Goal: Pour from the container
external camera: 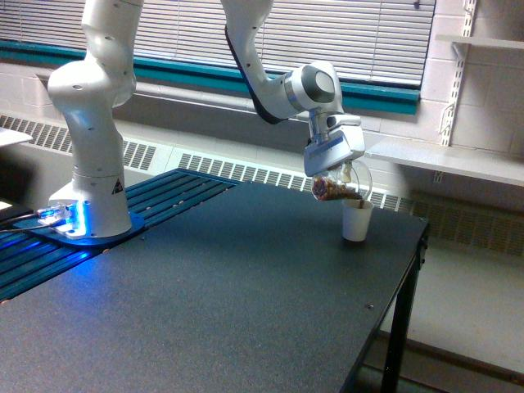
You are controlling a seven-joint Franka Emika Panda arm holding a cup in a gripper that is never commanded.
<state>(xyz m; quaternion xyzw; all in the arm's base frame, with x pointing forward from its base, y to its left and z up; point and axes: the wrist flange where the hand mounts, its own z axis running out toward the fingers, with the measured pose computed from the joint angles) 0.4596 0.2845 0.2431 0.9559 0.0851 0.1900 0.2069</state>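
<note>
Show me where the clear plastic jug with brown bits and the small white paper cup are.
clear plastic jug with brown bits (334,190), exterior view, on its filled lower wall.
small white paper cup (355,223), exterior view, on its side wall.

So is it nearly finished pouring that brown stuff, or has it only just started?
Done: the tool has the clear plastic jug-like container tipped over the small white paper cup on the dark table. In hand: the pour itself. Left: most of the brown crumbly bits sit inside the container, so it looks early. How much is in the cup can't be seen.
</note>
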